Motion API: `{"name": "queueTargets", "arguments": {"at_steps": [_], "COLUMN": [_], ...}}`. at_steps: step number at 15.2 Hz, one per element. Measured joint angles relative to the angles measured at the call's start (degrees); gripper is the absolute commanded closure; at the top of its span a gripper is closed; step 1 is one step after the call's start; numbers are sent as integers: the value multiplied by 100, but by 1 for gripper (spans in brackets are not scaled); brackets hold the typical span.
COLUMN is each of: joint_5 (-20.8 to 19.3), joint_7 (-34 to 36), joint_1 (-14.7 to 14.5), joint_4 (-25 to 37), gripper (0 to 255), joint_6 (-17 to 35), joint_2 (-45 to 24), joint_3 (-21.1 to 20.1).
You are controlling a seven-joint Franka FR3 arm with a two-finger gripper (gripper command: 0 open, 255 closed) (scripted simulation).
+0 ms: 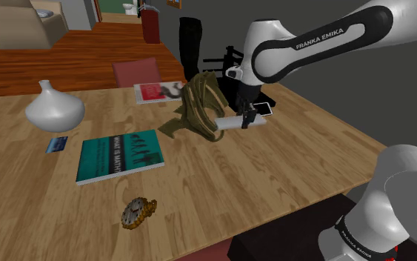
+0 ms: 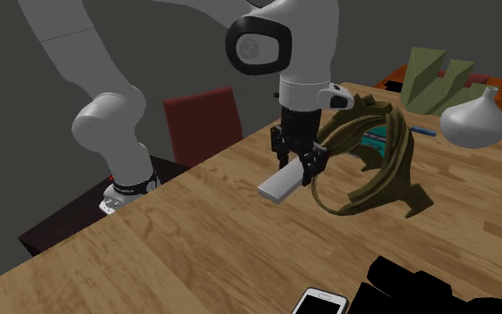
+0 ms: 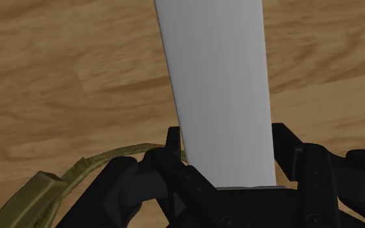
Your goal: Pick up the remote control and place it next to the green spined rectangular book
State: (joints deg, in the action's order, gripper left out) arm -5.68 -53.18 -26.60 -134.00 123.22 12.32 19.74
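Grey remote (image 2: 280,185) clasped between two black fingers (image 3: 292,152), one teal book (image 1: 119,156), one white vase (image 1: 54,110), wooden table (image 1: 273,170)

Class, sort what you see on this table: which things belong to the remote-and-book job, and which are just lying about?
Job in hand: gripper; grey remote clasped in it; teal book.

Lying about: white vase; olive sculpture; gold watch; phone; red magazine.
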Motion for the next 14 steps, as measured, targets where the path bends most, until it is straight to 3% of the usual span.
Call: {"name": "queueTargets", "arguments": {"at_steps": [14], "joint_5": [443], "joint_7": [1602], "joint_1": [-882], "joint_4": [1246], "gripper": [255], "joint_6": [-182], "joint_2": [-1148], "joint_3": [-996]}}
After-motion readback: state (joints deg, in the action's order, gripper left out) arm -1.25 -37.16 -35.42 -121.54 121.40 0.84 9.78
